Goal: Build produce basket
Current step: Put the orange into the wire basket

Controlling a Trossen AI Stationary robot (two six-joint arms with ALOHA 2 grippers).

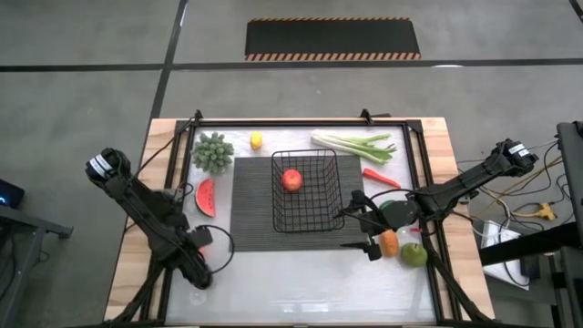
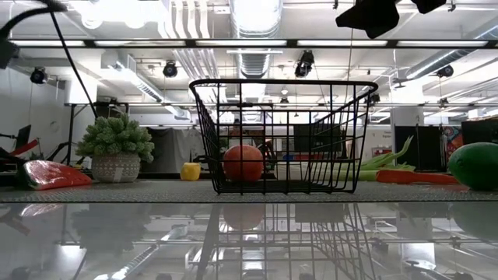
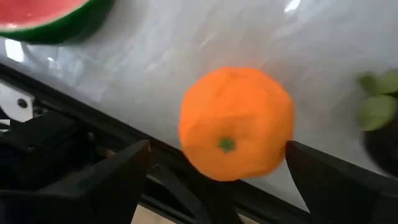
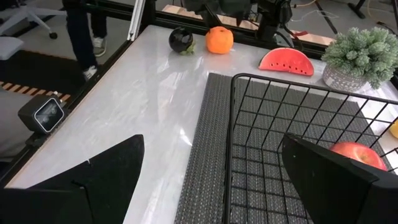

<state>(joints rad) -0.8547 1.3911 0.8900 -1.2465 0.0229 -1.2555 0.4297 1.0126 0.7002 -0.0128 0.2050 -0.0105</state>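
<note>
The black wire basket [image 1: 307,189] stands on the dark ribbed mat [image 1: 255,205] with a red apple [image 1: 291,179] inside. My left gripper [image 1: 202,240] is open at the near left. Its fingers stand on either side of an orange fruit [image 3: 236,123] that lies on the table. My right gripper [image 1: 353,219] is open and empty, just right of the basket. A watermelon slice [image 1: 206,196], a yellow piece [image 1: 257,140], a leek [image 1: 357,144] and a red chili [image 1: 380,177] lie around the basket. A dark piece [image 4: 181,39] lies beside the orange fruit. My left gripper has one finger [image 3: 311,165] right at the side of the orange fruit [image 3: 283,134], and I cannot tell whether it touches. The other finger stands clear of the fruit. The fingers come from above, and the fruit rests on the table.
A potted green plant [image 1: 213,151] stands at the far left of the mat. An orange piece [image 1: 389,241], a green piece [image 1: 414,254] and a dark green piece [image 1: 397,211] lie under my right arm. A black frame [image 1: 301,124] runs around the tabletop.
</note>
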